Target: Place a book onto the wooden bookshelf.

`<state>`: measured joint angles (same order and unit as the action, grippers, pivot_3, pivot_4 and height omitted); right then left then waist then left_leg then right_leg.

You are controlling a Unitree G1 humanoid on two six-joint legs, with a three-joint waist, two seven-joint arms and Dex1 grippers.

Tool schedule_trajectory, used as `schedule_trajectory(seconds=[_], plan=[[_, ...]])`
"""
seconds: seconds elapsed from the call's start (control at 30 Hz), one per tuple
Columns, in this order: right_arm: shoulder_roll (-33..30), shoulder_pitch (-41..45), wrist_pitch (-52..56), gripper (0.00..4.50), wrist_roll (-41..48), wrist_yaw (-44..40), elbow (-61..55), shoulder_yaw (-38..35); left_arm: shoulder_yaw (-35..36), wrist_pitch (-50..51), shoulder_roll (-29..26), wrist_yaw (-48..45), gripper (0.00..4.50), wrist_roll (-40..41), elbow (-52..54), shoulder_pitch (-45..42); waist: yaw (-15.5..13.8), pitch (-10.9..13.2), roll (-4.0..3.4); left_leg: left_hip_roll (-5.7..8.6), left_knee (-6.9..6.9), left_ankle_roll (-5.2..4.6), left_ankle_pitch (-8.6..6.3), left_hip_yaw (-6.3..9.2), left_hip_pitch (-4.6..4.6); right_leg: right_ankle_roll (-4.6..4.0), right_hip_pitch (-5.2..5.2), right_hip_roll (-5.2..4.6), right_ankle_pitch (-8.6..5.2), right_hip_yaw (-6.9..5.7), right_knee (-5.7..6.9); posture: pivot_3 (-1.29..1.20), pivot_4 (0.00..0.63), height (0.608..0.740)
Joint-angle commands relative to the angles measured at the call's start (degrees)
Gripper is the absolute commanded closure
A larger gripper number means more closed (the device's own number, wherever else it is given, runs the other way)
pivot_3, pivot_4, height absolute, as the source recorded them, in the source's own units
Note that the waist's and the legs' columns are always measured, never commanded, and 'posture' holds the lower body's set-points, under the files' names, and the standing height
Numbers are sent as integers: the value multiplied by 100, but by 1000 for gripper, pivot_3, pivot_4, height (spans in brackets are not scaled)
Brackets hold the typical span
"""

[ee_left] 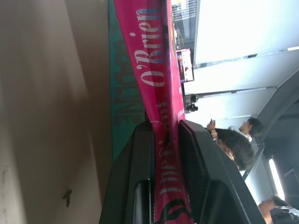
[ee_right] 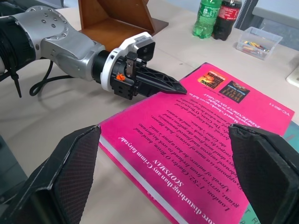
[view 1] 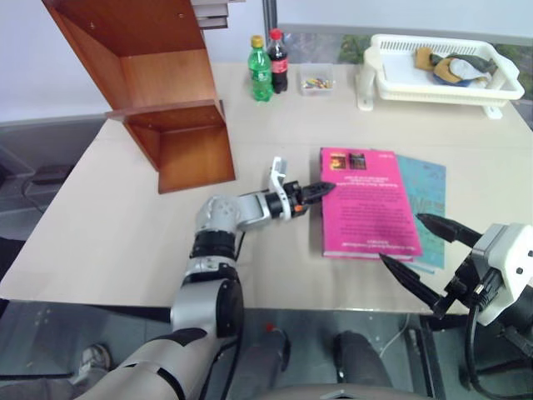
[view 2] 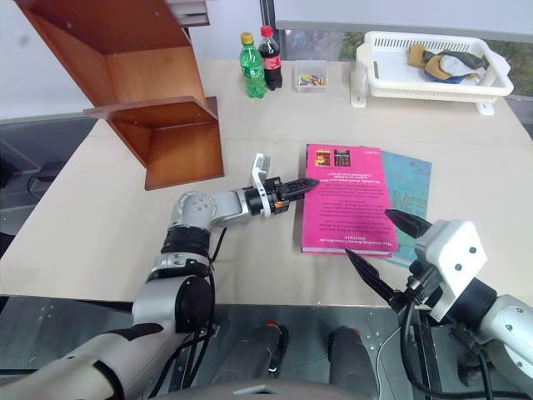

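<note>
The pink book point(view 1: 366, 204) lies flat on the table, resting on a teal-blue book point(view 1: 426, 196). My left gripper point(view 1: 325, 189) reaches in level from the left and is shut on the pink book's left edge. In the left wrist view its two black fingers point(ee_left: 140, 163) clamp the book's spine point(ee_left: 154, 65) between them. My right gripper point(view 1: 402, 238) hovers open over the table's front right, near the book's front corner, with nothing between its wide-spread fingers point(ee_right: 74, 163). The wooden bookshelf point(view 1: 158, 92) stands at the back left of the table, its compartments open.
A green bottle point(view 1: 261, 69), a cola bottle point(view 1: 277, 61) and a small clear box point(view 1: 316, 81) stand at the back middle. A white basket point(view 1: 441, 71) with cloth items sits at the back right. Bare tabletop point(view 1: 108, 225) lies in front of the shelf.
</note>
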<state>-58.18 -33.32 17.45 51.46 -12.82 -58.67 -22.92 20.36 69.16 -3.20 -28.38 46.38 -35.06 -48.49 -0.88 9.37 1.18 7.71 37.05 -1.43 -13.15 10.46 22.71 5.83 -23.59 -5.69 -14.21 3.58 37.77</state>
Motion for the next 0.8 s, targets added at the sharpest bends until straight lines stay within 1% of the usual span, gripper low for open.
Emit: schedule_trajectory(seconds=[0.03, 0.17, 0.3, 0.37, 0.4, 0.43, 0.5, 0.57, 0.6, 0.7, 0.8], plan=[[58, 93, 29, 0, -62, 13, -133, 15, 114, 175, -47, 39, 3697, 199, 385, -25, 1, 0, 0, 0, 1, 0, 0, 0, 0, 0, 0, 0, 0, 0, 0, 0, 150, 740], [124, 268, 149, 0, -92, -27, -133, 64, 334, 444, -221, 41, 3697, 573, 1088, -43, 7, 3, 4, 0, 4, 1, 0, 0, 2, 0, -2, 0, 0, 1, 3, 0, 150, 740], [243, 575, 342, 0, -101, -70, -133, 151, 552, 574, -406, 322, 3697, 852, 1773, -159, 3, 7, 11, -3, 6, 1, 0, 0, 4, 0, -4, 2, 0, 2, 7, 0, 150, 740], [296, 802, 449, 0, -119, -109, -104, 226, 362, 444, -624, 413, 3697, 732, 2359, -245, -1, 11, 18, -2, 10, 1, 0, 0, 6, 0, -4, 1, 1, 2, 7, 0, 150, 740], [308, 993, 475, 0, -156, -185, -2, 319, 459, 466, -762, 461, 3697, 857, 2551, -448, -15, 11, 18, -2, 12, 1, 0, 0, 8, 0, -4, 1, 1, 2, 7, 0, 150, 740], [320, 1135, 488, 0, -189, -257, 87, 389, 504, 477, -880, 456, 3697, 942, 2725, -589, -9, 21, 35, 0, 13, 1, 0, 0, 7, 1, -1, 0, 2, 1, 7, 0, 150, 740], [373, 1432, 551, 0, -252, -379, 255, 527, 518, 481, -1053, 356, 3697, 1087, 2920, -732, 2, 31, 51, -1, 16, 2, 0, 0, 9, 2, -4, 2, 3, 1, 8, 0, 150, 740], [432, 1682, 603, 0, -319, -498, 395, 643, 471, 423, -1127, 389, 3697, 1091, 2998, -761, 3, 29, 49, -2, 16, 2, 0, 0, 10, 2, -4, 3, 4, 0, 8, 0, 150, 740], [462, 1792, 628, 0, -353, -552, 457, 696, 441, 384, -1161, 448, 4023, 1056, 3038, -763, 2, 27, 47, -1, 15, 2, 0, -2, 6, 2, -2, 1, 4, 2, 7, 0, 150, 740], [558, 2063, 696, 0, -474, -714, 605, 836, 338, 164, -1237, 511, 4492, 967, 3262, -717, -1, 28, 48, -1, 15, 2, 0, -3, 5, 2, -2, 0, 4, 2, 8, 0, 150, 740], [656, 2193, 766, 0, -564, -817, 659, 883, 290, -14, -1276, 578, 4492, 914, 3381, -695, -2, 30, 49, -1, 14, 2, 0, -1, 7, 1, -6, 2, 4, 2, 9, 0, 150, 740]])
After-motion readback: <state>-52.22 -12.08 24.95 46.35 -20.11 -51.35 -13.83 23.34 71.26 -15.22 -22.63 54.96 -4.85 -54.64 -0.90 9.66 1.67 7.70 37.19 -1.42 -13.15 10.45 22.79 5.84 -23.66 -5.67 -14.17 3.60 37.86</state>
